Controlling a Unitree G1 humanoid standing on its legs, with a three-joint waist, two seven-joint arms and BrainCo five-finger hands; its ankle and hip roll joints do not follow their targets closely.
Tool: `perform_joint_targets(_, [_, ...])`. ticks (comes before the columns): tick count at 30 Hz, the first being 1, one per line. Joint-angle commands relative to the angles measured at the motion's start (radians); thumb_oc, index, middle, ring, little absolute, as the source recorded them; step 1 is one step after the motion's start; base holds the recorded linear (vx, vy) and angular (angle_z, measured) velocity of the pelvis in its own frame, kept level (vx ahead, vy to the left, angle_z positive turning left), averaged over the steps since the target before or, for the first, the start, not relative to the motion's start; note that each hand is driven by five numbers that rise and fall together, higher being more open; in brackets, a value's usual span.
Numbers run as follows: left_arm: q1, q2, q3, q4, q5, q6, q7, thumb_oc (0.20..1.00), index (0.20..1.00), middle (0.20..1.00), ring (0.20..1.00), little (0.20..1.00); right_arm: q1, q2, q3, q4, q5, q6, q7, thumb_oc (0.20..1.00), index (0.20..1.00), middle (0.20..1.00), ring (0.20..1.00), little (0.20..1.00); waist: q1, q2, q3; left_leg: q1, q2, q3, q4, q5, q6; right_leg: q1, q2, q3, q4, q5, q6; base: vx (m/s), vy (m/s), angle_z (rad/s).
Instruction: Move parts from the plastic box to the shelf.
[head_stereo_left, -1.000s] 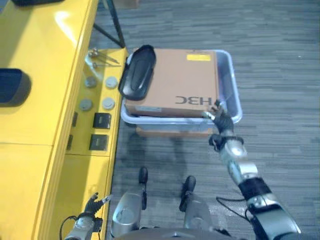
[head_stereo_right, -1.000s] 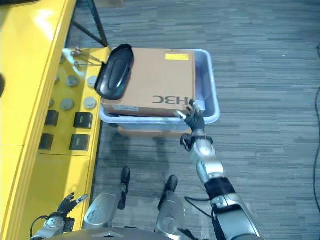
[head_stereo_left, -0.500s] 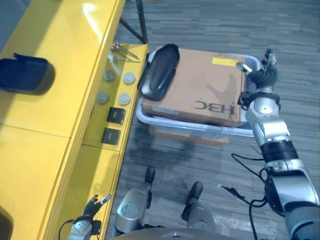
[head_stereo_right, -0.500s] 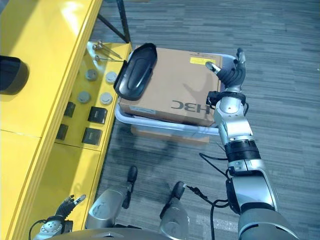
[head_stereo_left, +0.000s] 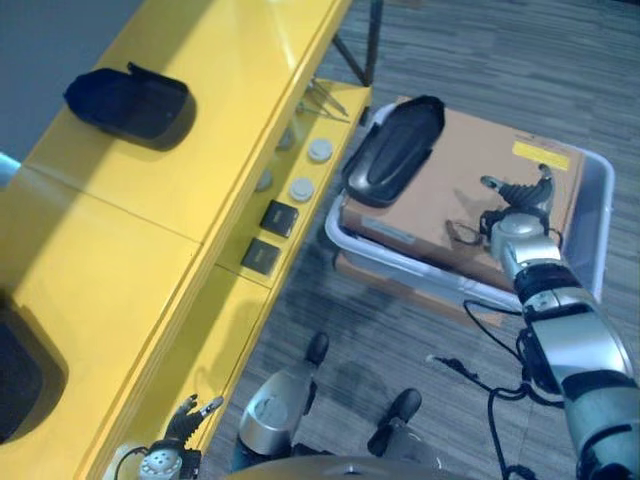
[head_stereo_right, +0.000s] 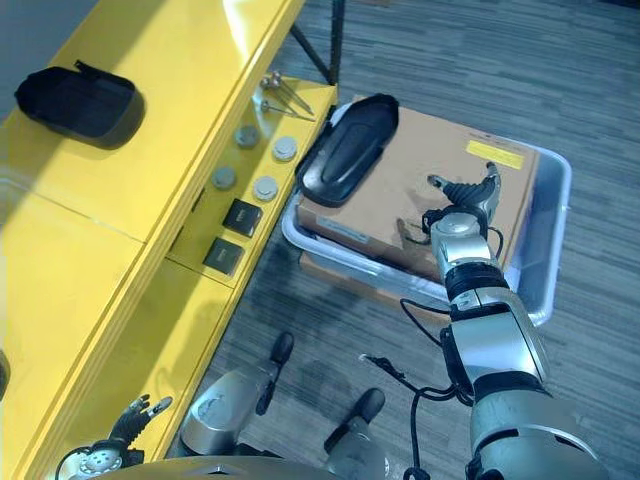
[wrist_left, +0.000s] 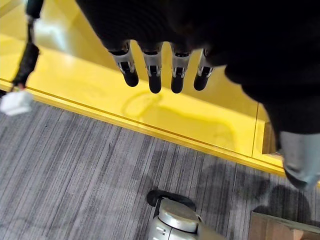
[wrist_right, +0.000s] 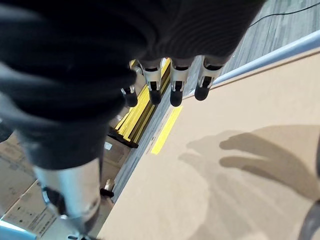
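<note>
Honestly, the right robot hand (head_stereo_right: 462, 205) hovers over the cardboard box (head_stereo_right: 430, 195) in the plastic box (head_stereo_right: 548, 240), fingers loosely spread, holding nothing. Beyond it the black part (head_stereo_right: 347, 160) overhangs the cardboard edge toward the yellow shelf (head_stereo_right: 150, 160). A clumsy reach could probably tip it off. Left robot hand (wrist_left: 165, 70) hangs relaxed.
</note>
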Motion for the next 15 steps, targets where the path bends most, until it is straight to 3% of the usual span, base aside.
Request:
perform_joint_targets(1, [0.038,0.039,-0.053,0.016,-0.027,-0.027,-0.002,1.0,1.0,1.0,1.0,1.0,-0.023,-0.082,0.075,-0.023,-0.007,-0.024,-0.035,1.0,1.0,1.0,1.0,1.0,0.009,0.004,-0.063,-0.041,0.063,-0.04,-0.008,-0.014,-0.034,-0.048,-0.048,-0.013,0.091,-0.036,0.034,0.01,0.06,0.16])
perform_joint_targets(7, [0.051,0.046,-0.035,0.01,-0.025,-0.03,-0.019,1.0,1.0,1.0,1.0,1.0,-0.023,-0.072,0.097,-0.022,-0.027,0.031,-0.021,1.0,1.0,1.0,1.0,1.0,0.031,-0.009,-0.059,-0.041,0.056,-0.052,-0.015,-0.012,-0.029,-0.035,-0.05,-0.022,0.082,-0.036,0.042,0.01,0.053,0.09])
perform_joint_targets(15, [0.04,0.056,-0.037,0.015,-0.037,-0.059,-0.019,1.0,1.0,1.0,1.0,1.0,-0.054,-0.049,0.135,0.048,-0.027,0.037,-0.019,1.0,1.0,1.0,1.0,1.0,0.058,-0.022,-0.036,-0.075,0.047,-0.068,0.006,-0.015,-0.026,-0.043,-0.053,-0.026,0.078,-0.03,0.047,-0.03,0.03,0.05])
